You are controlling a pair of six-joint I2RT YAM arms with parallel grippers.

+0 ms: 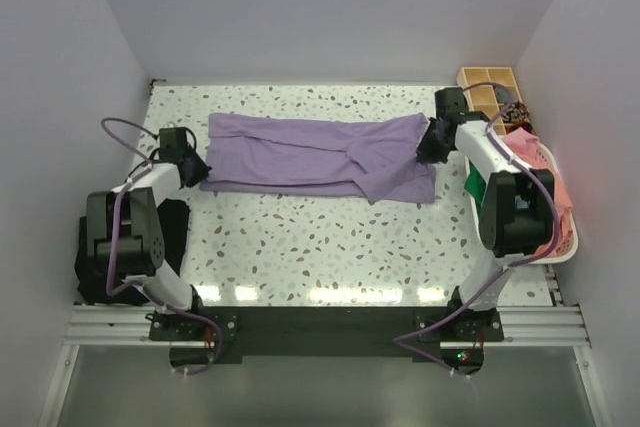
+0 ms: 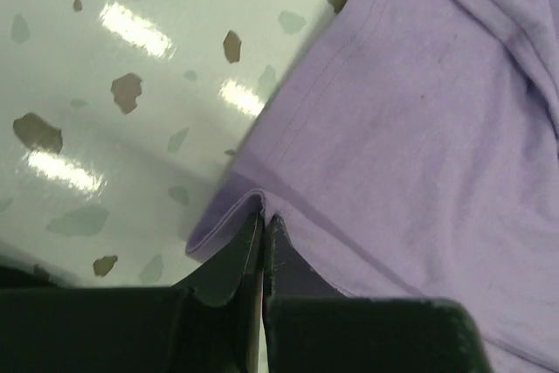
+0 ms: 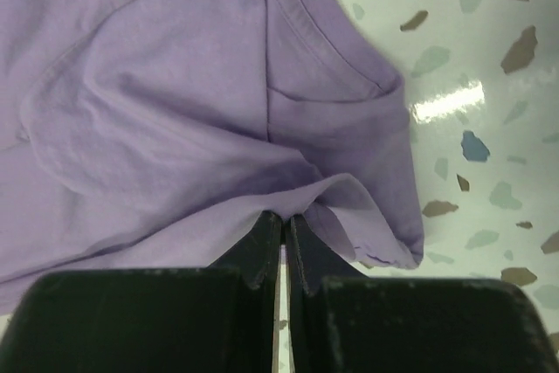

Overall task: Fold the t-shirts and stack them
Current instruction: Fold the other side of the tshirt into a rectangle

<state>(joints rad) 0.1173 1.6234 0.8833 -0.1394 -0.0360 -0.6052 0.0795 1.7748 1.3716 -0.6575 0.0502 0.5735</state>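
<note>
Pinching the lavender t-shirt (image 1: pixel 315 152) at both ends. Lies spread flat on the speckled table (image 1: pixel 330 237), stretched across the upper middle of the overhead frame in a long band, with a bunched flap hanging lower at its right end.

Left end: held by the left gripper (image 1: pixel 193 165) at the lower left corner of the cloth. Wrist view: jaws of the left gripper (image 2: pixel 264 220) pressed together at bottom centre of frame, nipping the stitched hem of the t-shirt (image 2: pixel 410 128), which puckers up slightly at the tips. Fills the right half of that frame; bare tabletop (image 2: pixel 105 128) on the left.

Right end: held by the right gripper (image 1: pixel 432 142) at the upper right edge of the cloth. Wrist view: jaws of the right gripper (image 3: pixel 281 220) likewise closed to a slit at bottom centre, gripping a raised fold of the t-shirt (image 3: pixel 175 111). Seamed edge visible, running from top centre toward the right; cloth covers the left and centre, tabletop (image 3: pixel 489 128) at right.

Elsewhere in the overhead view:
- white basket (image 1: pixel 565 237) at right edge of frame, holding a salmon-pink shirt (image 1: pixel 548 167) and a green shirt (image 1: pixel 476 182), both crumpled.
- wooden tray (image 1: pixel 490 87) with compartments at upper right, beyond the basket.
- black bundle (image 1: pixel 175 217) at left, beside the left arm, on the table.
</note>
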